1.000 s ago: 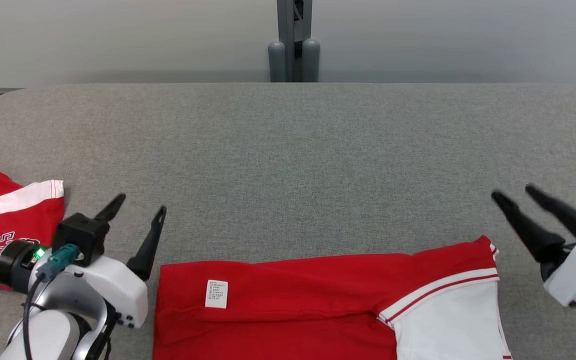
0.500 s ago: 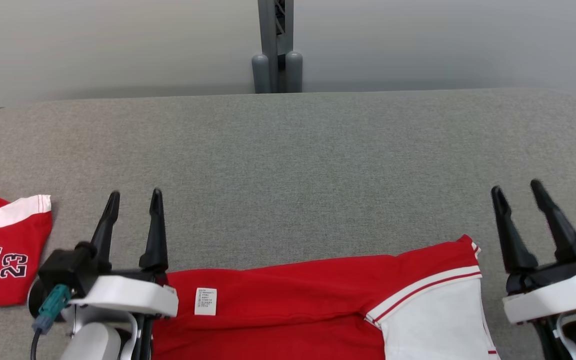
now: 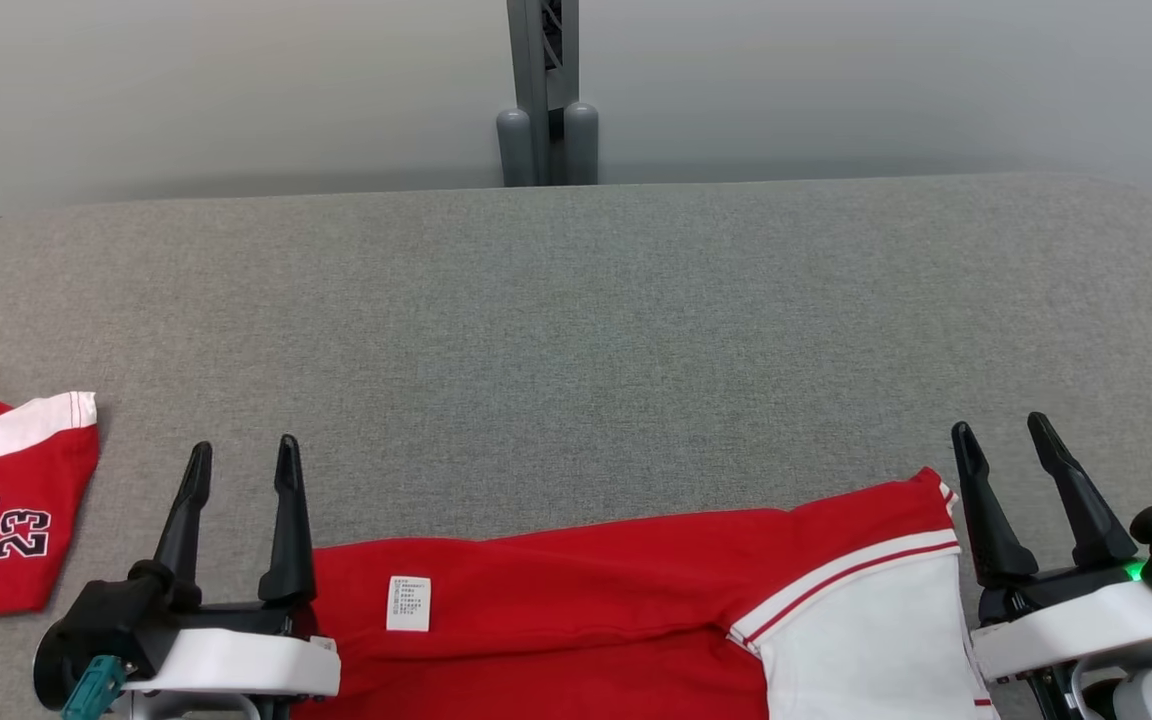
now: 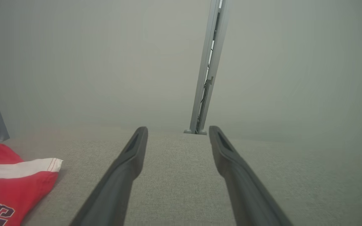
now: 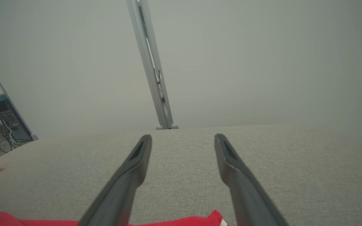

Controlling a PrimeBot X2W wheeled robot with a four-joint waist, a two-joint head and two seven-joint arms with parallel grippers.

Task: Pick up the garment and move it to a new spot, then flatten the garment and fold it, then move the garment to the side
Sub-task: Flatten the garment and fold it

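- Running off the bottom edge of the head view, the red garment (image 3: 576, 600) has its near part cut off, and its left corner is hidden behind the left gripper's white housing.
- A second red garment (image 3: 6, 500), printed "BULLS 23", is cut by the left edge.
- The left gripper (image 3: 243, 447) and right gripper (image 3: 999, 427) flank the garment. Their fingers point toward the far side of the grey table (image 3: 576, 330), and both sets of jaws are apart and empty.
- The garment lies flat on the near side of the table, long axis running left to right. Its white panel (image 3: 866, 640) is toward the right gripper and a white label (image 3: 408, 603) is near the left end.
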